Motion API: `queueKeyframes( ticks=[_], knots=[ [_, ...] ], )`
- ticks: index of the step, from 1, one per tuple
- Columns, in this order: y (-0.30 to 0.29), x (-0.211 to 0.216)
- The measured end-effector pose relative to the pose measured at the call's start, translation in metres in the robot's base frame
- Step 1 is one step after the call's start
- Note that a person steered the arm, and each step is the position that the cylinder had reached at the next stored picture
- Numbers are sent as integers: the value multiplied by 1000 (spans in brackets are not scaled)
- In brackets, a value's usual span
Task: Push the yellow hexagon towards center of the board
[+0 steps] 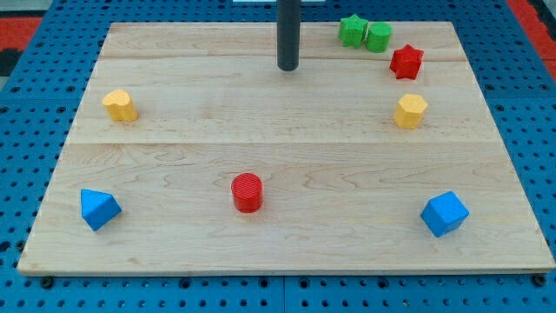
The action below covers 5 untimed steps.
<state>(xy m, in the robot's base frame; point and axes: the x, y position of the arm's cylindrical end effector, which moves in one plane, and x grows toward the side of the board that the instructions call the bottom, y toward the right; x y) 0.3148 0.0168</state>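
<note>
The yellow hexagon (410, 110) sits on the wooden board (287, 226) at the view's right, just below a red star (406, 62). My tip (287, 67) is near the top middle of the board, well to the left of the hexagon and a little above its level. It touches no block. A second yellow block (120, 105), rounded in shape, lies at the view's left.
A green star (352, 29) and a green block (378, 36) touch each other at the top right. A red cylinder (247, 192) stands below centre. A blue block (98, 209) is at bottom left, a blue cube (444, 214) at bottom right.
</note>
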Motion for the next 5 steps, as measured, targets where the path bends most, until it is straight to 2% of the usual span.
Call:
queueKeyframes(
  ticks=[1, 2, 3, 4, 5],
  knots=[
    [24, 56],
    [55, 86],
    [107, 149],
    [213, 164],
    [265, 137]
  ],
)
